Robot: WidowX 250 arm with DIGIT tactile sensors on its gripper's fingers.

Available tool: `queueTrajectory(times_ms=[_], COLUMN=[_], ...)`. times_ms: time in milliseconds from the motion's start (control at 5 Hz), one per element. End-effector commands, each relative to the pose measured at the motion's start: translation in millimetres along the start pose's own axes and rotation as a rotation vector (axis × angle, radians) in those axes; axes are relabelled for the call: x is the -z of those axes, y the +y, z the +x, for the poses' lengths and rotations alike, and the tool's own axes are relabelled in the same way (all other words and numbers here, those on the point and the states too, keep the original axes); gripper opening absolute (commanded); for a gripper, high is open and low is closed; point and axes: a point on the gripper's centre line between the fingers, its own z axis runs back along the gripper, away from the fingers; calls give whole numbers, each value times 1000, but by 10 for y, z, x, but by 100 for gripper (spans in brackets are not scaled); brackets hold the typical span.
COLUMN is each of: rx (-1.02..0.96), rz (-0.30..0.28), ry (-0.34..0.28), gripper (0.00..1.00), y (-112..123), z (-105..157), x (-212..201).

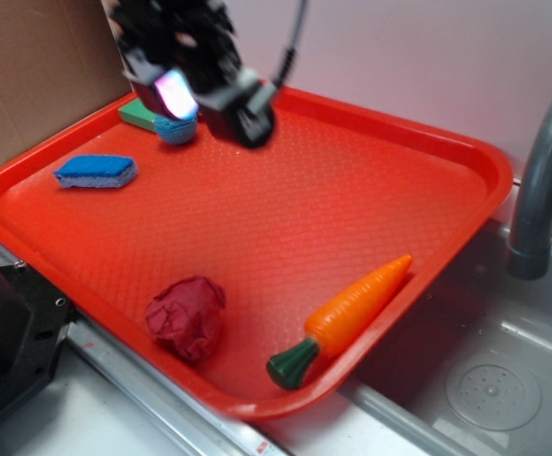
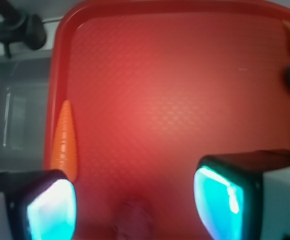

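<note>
Your pincer (image 1: 209, 106) hangs wide open and empty high over the middle of the red plastic tray (image 1: 371, 180). The small blue rounded object (image 1: 176, 129) sits well off to the side of the fingers, far below, near a green sponge (image 1: 135, 116). Centre both fingers around it, since it looks likely to roll.

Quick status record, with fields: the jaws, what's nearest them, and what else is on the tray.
surface: red plastic tray
jaws: open, empty, high over its middle
nearest: crumpled dark red cloth, well below them; no contact
also on tray: blue rectangular sponge at left; green flat block in far corner; small round blue object beside the block; orange toy carrot with green top along right rim
beside tray: grey faucet, metal sink
</note>
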Motion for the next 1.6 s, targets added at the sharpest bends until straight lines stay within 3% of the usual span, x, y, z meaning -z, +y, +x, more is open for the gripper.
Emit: queueTrajectory(times_ms=[0, 200, 400, 600, 800, 1000, 1200, 1400], rx=[4, 4, 20, 102, 161, 191, 201, 174], rz=[-16, -16, -17, 8, -10, -34, -23, -8], ry=[-34, -34, 30, 106, 151, 144, 167, 165], gripper=[100, 100, 100, 100, 100, 100, 100, 100], y=[-77, -77, -198, -501, -659, -768, -800, -609], z=[44, 44, 193, 231, 203, 238, 150, 6], x=[-84, -84, 183, 547, 820, 873, 880, 872])
